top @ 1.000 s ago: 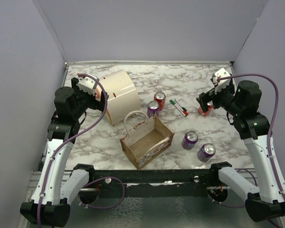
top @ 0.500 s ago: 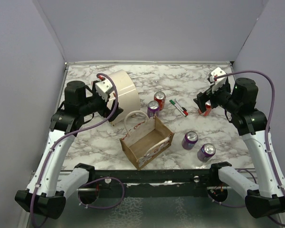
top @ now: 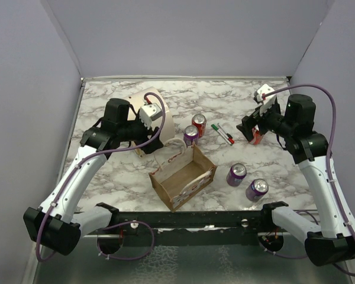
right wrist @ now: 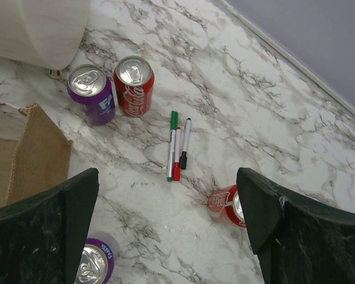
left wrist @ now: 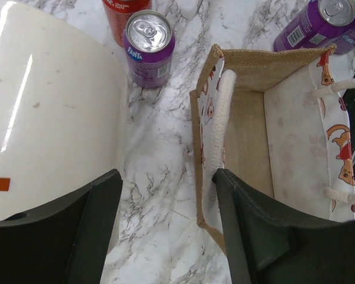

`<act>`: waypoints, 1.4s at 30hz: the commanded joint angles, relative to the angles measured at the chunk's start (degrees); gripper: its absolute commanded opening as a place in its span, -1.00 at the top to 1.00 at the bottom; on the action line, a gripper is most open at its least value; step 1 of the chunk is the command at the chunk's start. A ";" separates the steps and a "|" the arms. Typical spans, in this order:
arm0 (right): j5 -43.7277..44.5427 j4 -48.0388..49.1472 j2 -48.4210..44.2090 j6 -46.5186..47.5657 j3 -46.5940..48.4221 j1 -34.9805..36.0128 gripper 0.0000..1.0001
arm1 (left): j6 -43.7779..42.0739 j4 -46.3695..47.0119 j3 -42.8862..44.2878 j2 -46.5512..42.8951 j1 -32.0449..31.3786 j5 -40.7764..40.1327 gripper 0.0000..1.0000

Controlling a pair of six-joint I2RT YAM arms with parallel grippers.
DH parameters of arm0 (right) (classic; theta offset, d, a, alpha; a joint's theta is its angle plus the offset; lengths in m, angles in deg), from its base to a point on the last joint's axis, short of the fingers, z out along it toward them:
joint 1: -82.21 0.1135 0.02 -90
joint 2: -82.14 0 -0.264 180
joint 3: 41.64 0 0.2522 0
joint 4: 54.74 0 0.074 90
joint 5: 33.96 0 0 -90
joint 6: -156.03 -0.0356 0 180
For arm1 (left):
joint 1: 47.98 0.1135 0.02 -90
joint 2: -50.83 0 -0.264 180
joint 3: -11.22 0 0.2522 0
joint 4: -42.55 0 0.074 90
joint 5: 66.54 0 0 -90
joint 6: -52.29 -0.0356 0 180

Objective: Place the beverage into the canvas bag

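On the marble counter (top: 121, 180), near its middle: the canvas bag (top: 183, 174), upright, mouth open, nothing visible inside; one white handle (left wrist: 218, 130) lies along its left wall.

Drinks: a purple can (left wrist: 148, 47) and a red can (right wrist: 133, 83) stand side by side just beyond the bag's far corner. A pair of purple cans (top: 236, 173) stands to the bag's right. A red can (right wrist: 228, 204) stands upright at far right, near the pens (right wrist: 176, 147). Which can is meant cannot be told.

Left tool (left wrist: 165, 177): fingers apart, holding nothing, poised over the strip of counter between the cream cylinder (left wrist: 47, 112) and the bag's left wall.

Right tool (right wrist: 167, 174): fingers wide apart, empty, high above the pens.

Handling, as judged: a can is stiff if full, thin-walled if empty, smooth and round, so apt to slip or roll. Grip an upright one across its side at mid-height. An upright can could tip when nudged. The bag is soft and light, likely to slide or buckle if struck, so lower the can through the mouth, clear of the handles.
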 commanded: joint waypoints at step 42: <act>-6.86 8.93 13.93 4.90 -1.86 0.69 -0.99 | -6.77 -9.29 2.89 5.57 -2.57 5.83 0.00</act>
